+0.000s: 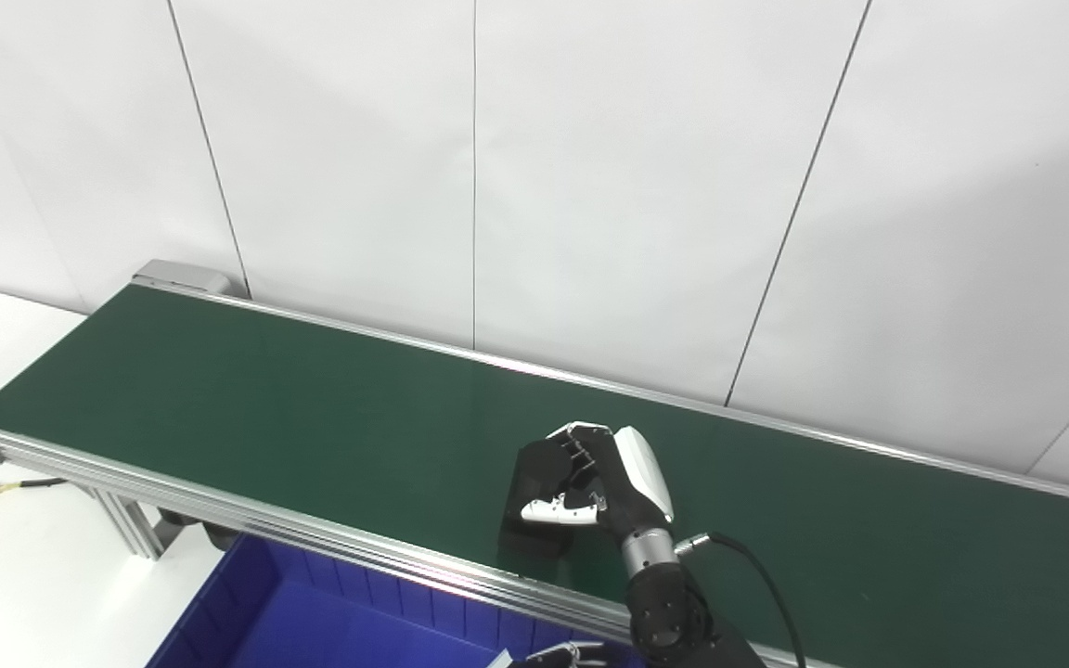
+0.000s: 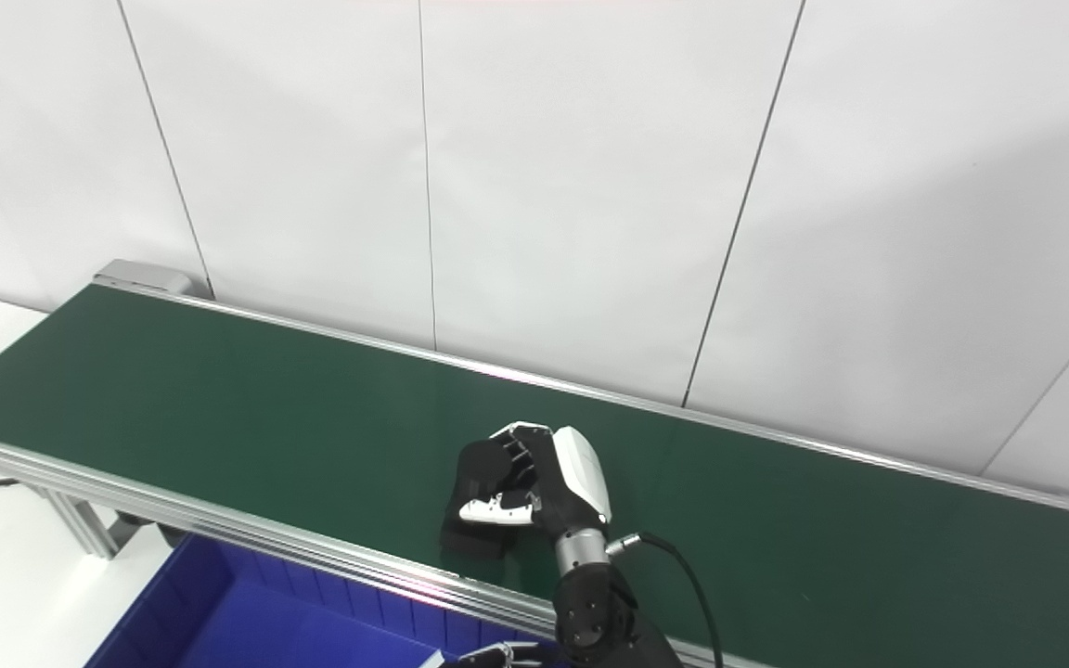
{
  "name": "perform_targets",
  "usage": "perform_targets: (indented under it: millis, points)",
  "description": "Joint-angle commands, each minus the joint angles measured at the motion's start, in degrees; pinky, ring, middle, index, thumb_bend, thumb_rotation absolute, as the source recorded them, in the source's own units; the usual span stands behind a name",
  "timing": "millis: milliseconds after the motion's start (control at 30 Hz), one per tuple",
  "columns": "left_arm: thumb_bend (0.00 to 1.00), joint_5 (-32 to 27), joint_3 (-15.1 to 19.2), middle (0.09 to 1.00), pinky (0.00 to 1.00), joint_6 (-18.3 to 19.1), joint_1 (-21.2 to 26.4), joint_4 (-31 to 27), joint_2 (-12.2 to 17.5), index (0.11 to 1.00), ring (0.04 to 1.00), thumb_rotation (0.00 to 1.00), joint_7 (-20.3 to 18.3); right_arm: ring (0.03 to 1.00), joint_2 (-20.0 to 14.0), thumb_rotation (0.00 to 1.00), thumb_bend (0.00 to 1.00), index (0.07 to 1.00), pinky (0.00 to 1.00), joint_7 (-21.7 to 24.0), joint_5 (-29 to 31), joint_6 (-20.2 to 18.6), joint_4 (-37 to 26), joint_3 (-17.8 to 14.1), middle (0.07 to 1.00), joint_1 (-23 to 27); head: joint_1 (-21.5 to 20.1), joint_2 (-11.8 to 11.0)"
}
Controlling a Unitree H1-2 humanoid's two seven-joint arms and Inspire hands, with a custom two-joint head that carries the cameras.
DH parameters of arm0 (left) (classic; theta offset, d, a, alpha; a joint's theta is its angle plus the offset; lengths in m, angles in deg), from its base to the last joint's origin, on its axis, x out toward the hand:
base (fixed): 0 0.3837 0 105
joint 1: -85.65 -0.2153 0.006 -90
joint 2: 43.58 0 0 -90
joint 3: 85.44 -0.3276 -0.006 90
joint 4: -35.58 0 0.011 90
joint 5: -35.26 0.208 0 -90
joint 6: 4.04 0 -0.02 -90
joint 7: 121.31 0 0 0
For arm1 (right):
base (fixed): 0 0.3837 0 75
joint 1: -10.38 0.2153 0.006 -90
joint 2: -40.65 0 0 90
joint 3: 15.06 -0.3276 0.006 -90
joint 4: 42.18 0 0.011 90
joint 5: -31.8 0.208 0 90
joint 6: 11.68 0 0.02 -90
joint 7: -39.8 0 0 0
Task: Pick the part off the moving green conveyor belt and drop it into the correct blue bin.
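Observation:
The green conveyor belt [image 1: 219,390] runs from the far left to the near right. My right hand [image 1: 604,482] is over the belt near its front rail, fingers and thumb closed around a black block-shaped part [image 1: 534,468]. The part casts a dark shadow on the belt just below it, so it seems to be held slightly above the surface. The same hand [image 2: 544,482] and part [image 2: 479,468] show in the right eye view. Only the fingertips of my left hand [image 1: 555,656] show at the bottom edge, over the blue bin [image 1: 219,603]; their pose is unclear.
The blue bin sits below the belt's front aluminium rail [image 1: 312,529], at the bottom left. A black cable [image 1: 757,575] loops from the right wrist. A white panelled wall stands behind the belt. A white floor lies to the left.

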Motion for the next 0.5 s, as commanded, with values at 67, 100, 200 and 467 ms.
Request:
perform_targets:
  millis: [67, 100, 200, 467]
  points:
    - [0.96, -0.5, 0.2, 0.779, 0.7, -1.9, 1.8, 0.4, 0.0, 0.82, 0.744, 0.19, -0.5, 0.438, -1.0, 0.0, 0.52, 0.505, 0.45, 1.0, 1.6, 2.5, -9.8, -1.7, 0.503, 0.7, -1.0, -0.1]
    - [0.96, -0.6, 0.3, 0.778, 0.71, -2.0, 2.1, 0.8, 0.1, 0.82, 0.745, 0.2, -0.6, 0.437, -1.4, 0.0, 0.52, 0.502, 0.45, 1.3, 1.8, 2.6, -11.6, -2.0, 0.504, 0.2, -1.2, -0.2]
    - [0.97, -1.1, 0.5, 0.777, 0.71, -2.1, 2.7, 1.7, 0.1, 0.819, 0.744, 0.21, -1.0, 0.438, -2.7, 0.0, 0.52, 0.498, 0.45, 2.6, 2.5, 2.0, -17.4, -3.1, 0.499, -1.7, -1.8, -0.3]
    - [0.98, -1.5, 1.4, 0.789, 0.7, -2.0, 3.8, 3.2, 0.5, 0.827, 0.75, 0.23, -1.7, 0.443, -5.8, 0.0, 0.52, 0.507, 0.46, 7.1, 3.3, -3.4, -33.0, -5.0, 0.485, -7.2, -4.2, -0.1]
